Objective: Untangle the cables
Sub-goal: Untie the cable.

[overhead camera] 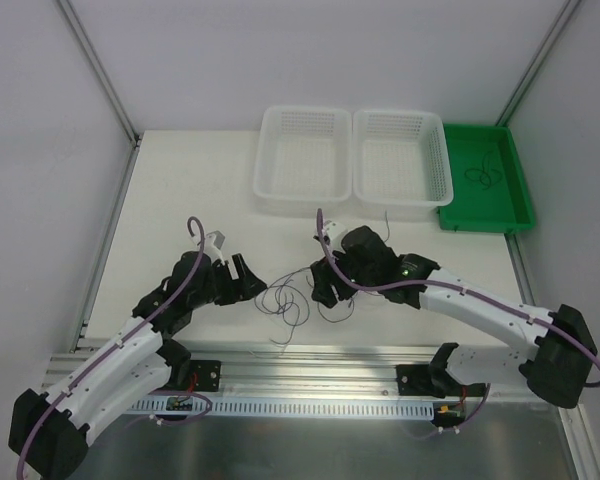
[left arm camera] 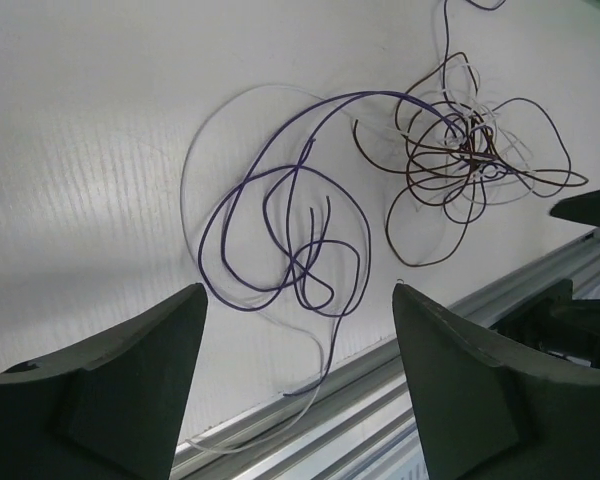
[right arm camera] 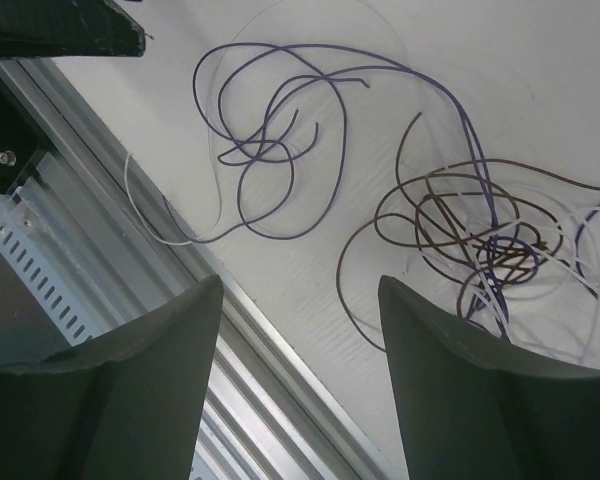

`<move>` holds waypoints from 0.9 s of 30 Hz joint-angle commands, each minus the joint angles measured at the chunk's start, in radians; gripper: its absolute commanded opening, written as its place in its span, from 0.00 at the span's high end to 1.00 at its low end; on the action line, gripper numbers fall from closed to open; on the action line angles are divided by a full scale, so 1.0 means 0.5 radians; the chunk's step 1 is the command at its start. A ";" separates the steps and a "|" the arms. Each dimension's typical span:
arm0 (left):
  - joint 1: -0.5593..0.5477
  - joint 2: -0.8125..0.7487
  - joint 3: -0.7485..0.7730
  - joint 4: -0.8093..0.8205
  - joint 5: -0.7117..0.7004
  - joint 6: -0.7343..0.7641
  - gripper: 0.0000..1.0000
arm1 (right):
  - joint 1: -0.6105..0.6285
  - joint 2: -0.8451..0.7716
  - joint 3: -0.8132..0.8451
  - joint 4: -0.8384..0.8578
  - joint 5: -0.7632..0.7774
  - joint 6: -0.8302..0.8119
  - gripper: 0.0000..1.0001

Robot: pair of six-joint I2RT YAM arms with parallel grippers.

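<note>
On the white desk (overhead camera: 180,200), between the two grippers: the cables (overhead camera: 285,298), a loose tangle of thin strands.

At the left gripper (overhead camera: 255,283), fingers (left arm camera: 110,400) spread wide, nothing clamped between. Just ahead of it, in line with the gap: a purple cable (left arm camera: 310,290) in several overlapping loops, flat on the desk. Around those loops, a white cable (left arm camera: 184,185), its tail leading back toward the gripper and onto the aluminium rail (left arm camera: 355,400). Farther ahead and off to this gripper's right: a brown cable (left arm camera: 455,150), knotted with pale strands into a tight rosette and joined to the purple loops by one long purple arc.

At the right gripper (overhead camera: 325,293), jaws slightly less wide, nothing held. Right in front of the finger (right arm camera: 480,400) on the right of its own view: the brown knot. Ahead and off to its left: the purple loops, with the white tail at the rail edge.

Well beyond both grippers: two white baskets (overhead camera: 302,160) side by side, then a green tray (overhead camera: 515,190) next to them, with one thin dark wire (overhead camera: 483,172) inside.
</note>
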 commanded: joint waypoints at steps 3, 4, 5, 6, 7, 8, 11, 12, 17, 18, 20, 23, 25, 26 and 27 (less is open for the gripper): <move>-0.016 -0.030 0.078 -0.089 -0.032 0.024 0.22 | 0.029 0.265 0.115 0.196 -0.060 -0.012 0.33; -0.016 -0.009 0.078 -0.089 -0.020 0.027 0.22 | 0.030 0.289 0.106 0.208 -0.020 -0.006 0.33; -0.019 0.022 0.078 -0.092 -0.010 0.024 0.22 | 0.030 0.341 0.097 0.205 0.022 0.006 0.33; -0.019 0.086 0.084 -0.089 0.005 0.012 0.23 | 0.026 0.363 0.085 0.196 0.111 0.015 0.34; -0.025 0.120 0.087 -0.086 0.005 0.009 0.23 | 0.026 0.388 0.073 0.190 0.148 0.028 0.34; -0.034 0.193 0.093 -0.083 -0.001 0.009 0.24 | 0.029 0.418 0.057 0.193 0.188 0.034 0.34; -0.117 0.310 0.127 -0.077 -0.090 0.003 0.27 | 0.023 0.470 0.005 0.172 0.406 0.110 0.34; -0.144 0.399 0.157 -0.074 -0.120 0.003 0.28 | 0.017 0.495 -0.010 0.172 0.470 0.123 0.35; -0.350 0.721 0.265 -0.077 -0.387 -0.025 0.39 | -0.010 0.532 -0.075 0.193 0.560 0.160 0.35; -0.365 0.761 0.277 -0.077 -0.421 -0.034 0.41 | -0.007 0.532 -0.081 0.193 0.563 0.163 0.35; -0.430 0.865 0.317 -0.074 -0.538 -0.055 0.46 | -0.013 0.535 -0.093 0.205 0.578 0.166 0.35; -0.473 0.970 0.357 -0.077 -0.614 -0.077 0.51 | -0.023 0.538 -0.115 0.221 0.600 0.169 0.35; -0.485 1.010 0.372 -0.077 -0.654 -0.083 0.54 | -0.035 0.544 -0.124 0.239 0.597 0.175 0.35; -0.491 1.041 0.382 -0.077 -0.679 -0.095 0.57 | -0.035 0.550 -0.133 0.242 0.600 0.175 0.35; -0.494 1.056 0.385 -0.074 -0.691 -0.098 0.58 | -0.041 0.553 -0.139 0.251 0.603 0.175 0.36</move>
